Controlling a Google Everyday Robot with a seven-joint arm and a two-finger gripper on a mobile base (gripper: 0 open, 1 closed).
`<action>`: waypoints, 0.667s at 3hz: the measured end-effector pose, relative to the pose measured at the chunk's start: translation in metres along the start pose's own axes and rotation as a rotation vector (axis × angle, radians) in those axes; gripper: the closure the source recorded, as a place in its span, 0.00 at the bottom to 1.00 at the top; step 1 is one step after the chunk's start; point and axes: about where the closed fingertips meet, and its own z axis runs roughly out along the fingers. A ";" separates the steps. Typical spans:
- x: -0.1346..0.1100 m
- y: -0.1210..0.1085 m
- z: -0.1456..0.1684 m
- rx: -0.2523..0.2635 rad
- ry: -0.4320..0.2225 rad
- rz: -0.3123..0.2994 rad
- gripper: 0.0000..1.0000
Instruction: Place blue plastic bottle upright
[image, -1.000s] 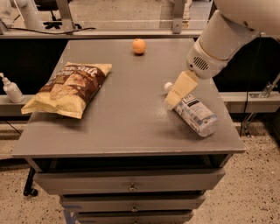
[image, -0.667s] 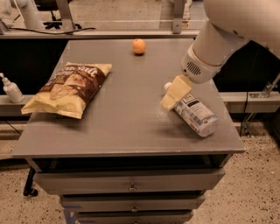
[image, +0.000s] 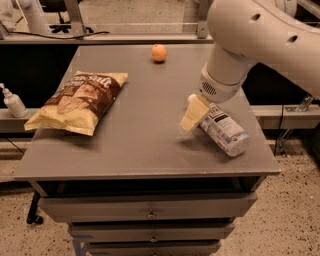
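Robot arm (image: 250, 30): large white arm that comes in over the table's far right corner and bends down toward its right side; it hides part of the table's right edge.
Table (image: 145, 150): grey flat top on a cabinet with drawers (image: 150, 214) in its front.
Chip bag (image: 80, 100): brown and yellow, lying flat on the table's left half, well apart from the bottle.
Blue plastic bottle (image: 225, 131): clear, ribbed, with a white and dark blue label; it lies on its side near the table's right edge, not upright. Its base points to the near right corner and its neck end toward the table's middle.
Gripper (image: 194, 114): cream-coloured, low over the table right of centre, at the bottle's neck end and covering it. It is not gripping the bottle; whether it is open or closed cannot be told.
Pump bottle (image: 13, 102): small and white, on a ledge off the table's left side.
Orange (image: 159, 52): near the table's far edge, about mid-width, well apart from the gripper.
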 end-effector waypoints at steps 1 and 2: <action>-0.002 0.000 0.008 0.022 0.022 0.017 0.18; -0.007 0.001 0.007 0.036 0.025 0.030 0.41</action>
